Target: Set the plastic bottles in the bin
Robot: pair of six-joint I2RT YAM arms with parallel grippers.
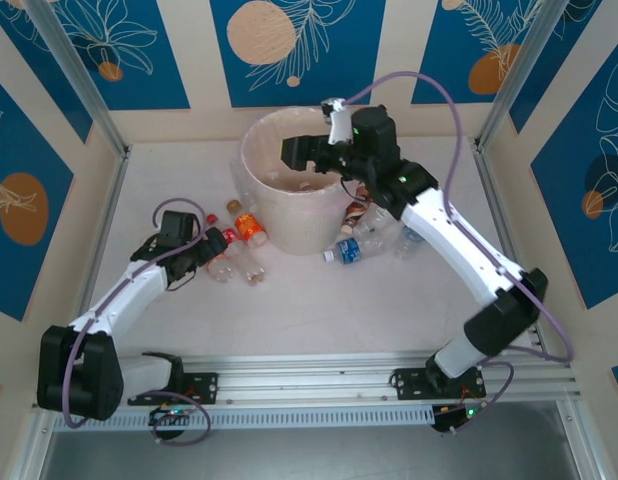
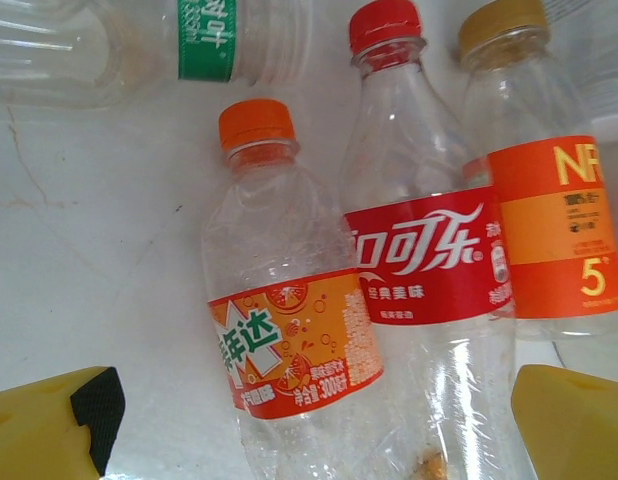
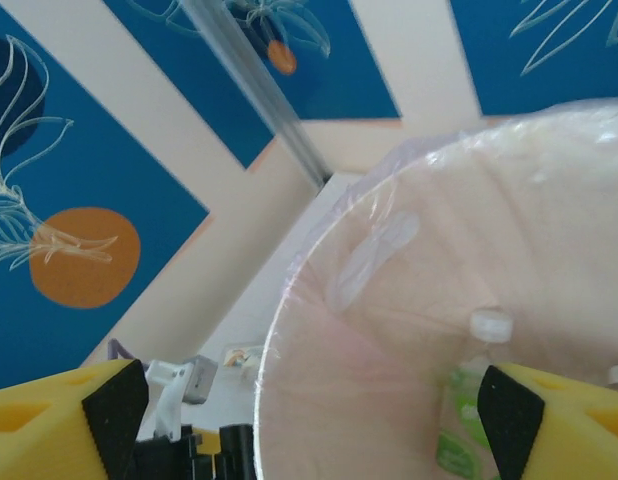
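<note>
Plastic bottles (image 1: 251, 230) lie on the desk (image 1: 319, 300) in two clusters, one just left of the bin (image 1: 289, 215) and a second cluster (image 1: 361, 238) just right of it. The bin stands near the middle of the far edge, with a green-labelled bottle (image 3: 459, 410) inside. Over its mouth hangs the right pincer (image 3: 309, 420), wide and empty. The left pincer (image 2: 309, 430), fully wide, hovers over an orange-capped bottle (image 2: 289, 340) and a red-capped bottle (image 2: 429, 260), gripping neither.

Clear glossy plastic bottles (image 2: 279, 290) with shiny printed labels (image 2: 424, 262); bin (image 3: 319, 340) lined with thin crinkled film (image 3: 381, 248); tabletop (image 2: 89, 260) seemingly matt.
</note>
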